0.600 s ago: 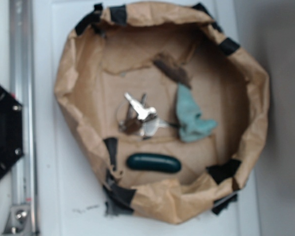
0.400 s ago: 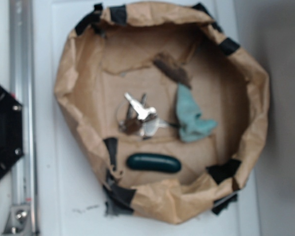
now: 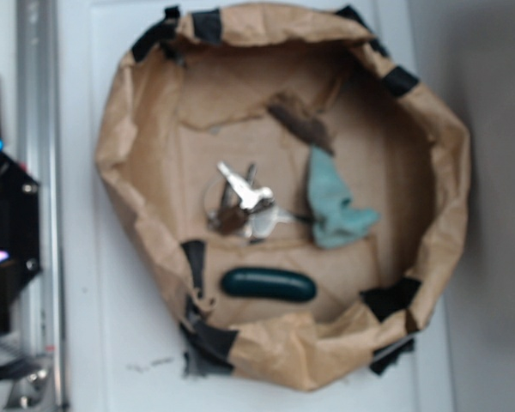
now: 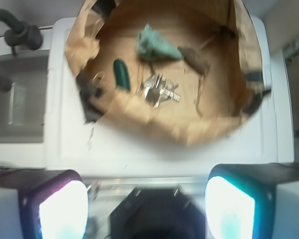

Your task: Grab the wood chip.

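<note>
Robot arm at the left edge, hand [image 4: 147,199] spread wide, two glowing fingertips [image 4: 65,211] apart, holding nothing

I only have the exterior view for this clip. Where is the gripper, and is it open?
Observer: The wrist view shows the gripper open, its two lit fingers wide apart with nothing between them.
Operator: Is it over the paper ring?
Observer: No. It is outside the paper ring, on the side nearer the keys; the wood chip lies beyond them.
Operator: Anything beside the table that I miss?
Observer: A grey basin with black hoses, at the left of the wrist view.
</note>
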Available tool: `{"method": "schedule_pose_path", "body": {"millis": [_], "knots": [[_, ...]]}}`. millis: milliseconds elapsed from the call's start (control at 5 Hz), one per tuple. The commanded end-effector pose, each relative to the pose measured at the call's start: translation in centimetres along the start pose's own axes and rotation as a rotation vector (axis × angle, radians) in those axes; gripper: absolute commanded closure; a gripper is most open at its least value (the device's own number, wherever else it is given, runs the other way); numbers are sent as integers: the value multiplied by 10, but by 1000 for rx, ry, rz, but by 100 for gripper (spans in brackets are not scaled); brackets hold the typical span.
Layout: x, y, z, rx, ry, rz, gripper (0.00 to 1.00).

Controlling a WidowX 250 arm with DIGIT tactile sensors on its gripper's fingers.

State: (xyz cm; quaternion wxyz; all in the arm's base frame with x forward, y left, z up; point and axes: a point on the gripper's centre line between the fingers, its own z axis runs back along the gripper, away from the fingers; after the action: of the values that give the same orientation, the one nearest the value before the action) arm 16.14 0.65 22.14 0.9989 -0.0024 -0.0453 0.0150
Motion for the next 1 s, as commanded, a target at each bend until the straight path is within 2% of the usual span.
{"method": "schedule_pose_path", "body": {"millis": [0,200,400,600,800], "knots": [[77,-1,-76,70,18,-136,0],[94,6,-120,64,11,-214,0],[91,14,-148,83,24,-299,0],[97,35,-158,65,13,-461,0],[110,49,-152,62,17,-494,0]]}}
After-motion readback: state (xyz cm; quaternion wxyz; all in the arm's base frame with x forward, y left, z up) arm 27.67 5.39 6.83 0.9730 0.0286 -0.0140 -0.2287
